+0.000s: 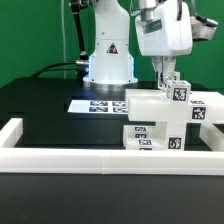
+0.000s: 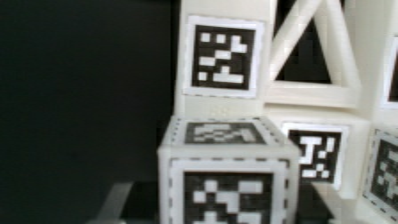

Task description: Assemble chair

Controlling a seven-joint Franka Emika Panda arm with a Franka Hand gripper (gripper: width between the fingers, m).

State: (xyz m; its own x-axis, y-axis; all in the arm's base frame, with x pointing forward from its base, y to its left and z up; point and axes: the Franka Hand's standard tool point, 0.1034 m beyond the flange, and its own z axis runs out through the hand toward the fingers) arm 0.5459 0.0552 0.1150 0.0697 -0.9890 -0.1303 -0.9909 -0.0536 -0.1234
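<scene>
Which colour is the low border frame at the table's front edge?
White; the exterior view shows it best.

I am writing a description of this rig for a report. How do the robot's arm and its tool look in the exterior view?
The glossy white rounded arm rises from a base glowing pale blue, with black cables behind it. Its wrist is a boxy white housing, and the tool has two slim light fingers.

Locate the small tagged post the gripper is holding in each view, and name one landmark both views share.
Exterior view: the post stands under the gripper, atop the chair assembly, toward the exterior view's right.
Wrist view: the post fills the foreground between the fingers.
Shared landmark: the black-and-white tag on the post's top.
</scene>
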